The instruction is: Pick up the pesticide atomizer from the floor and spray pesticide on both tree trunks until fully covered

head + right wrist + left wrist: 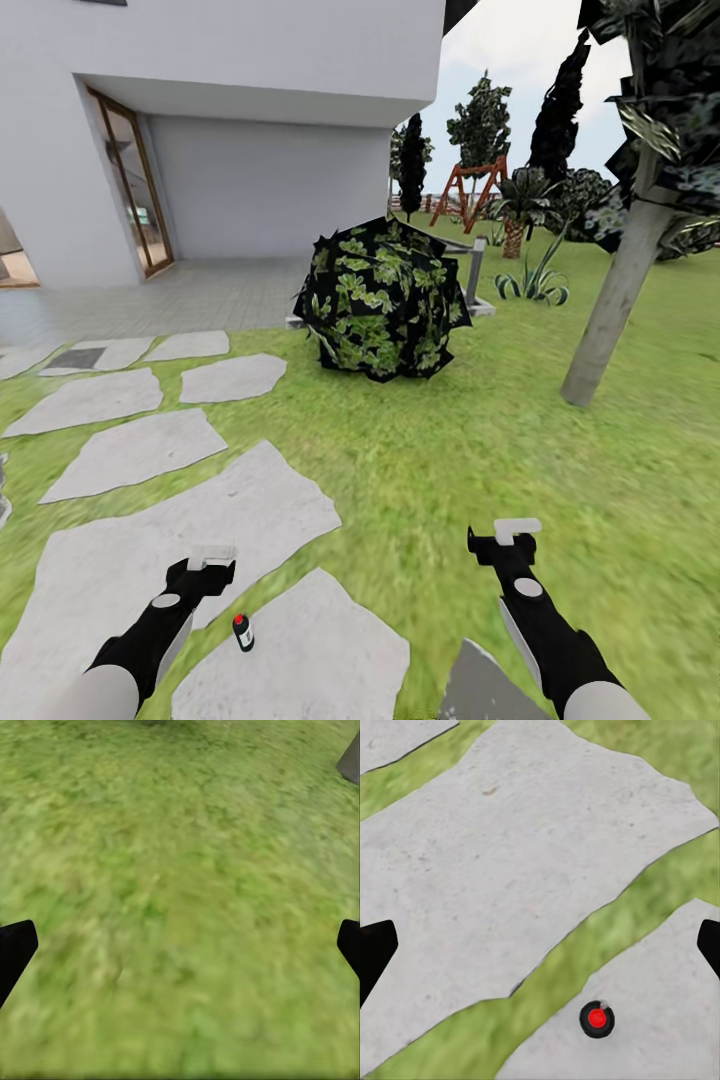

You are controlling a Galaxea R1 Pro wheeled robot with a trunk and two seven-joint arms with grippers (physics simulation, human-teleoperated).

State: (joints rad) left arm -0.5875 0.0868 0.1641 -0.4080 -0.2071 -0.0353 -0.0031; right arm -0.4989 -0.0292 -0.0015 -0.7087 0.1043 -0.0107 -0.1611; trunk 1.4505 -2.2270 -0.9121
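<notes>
We spot the atomizer [242, 632] upright on a stepping stone [300, 660] beside our left gripper [210, 560], both pincers spread wide, right gripper [512, 535] over grass [430, 450], tree trunk [610, 310] ahead right.

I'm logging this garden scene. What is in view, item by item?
spray bottle: one, black with red top, upright on a paving stone by the left claw
paving stones: several, grey, across the lawn's left side
lawn: one, green
bush: one, dark with green leaves, centre
tree trunk: one, pale grey-brown, right, leaning
house: one, white, behind
swing frame: one, reddish, far back
left claw: one, black, open
right claw: one, black, open
</notes>
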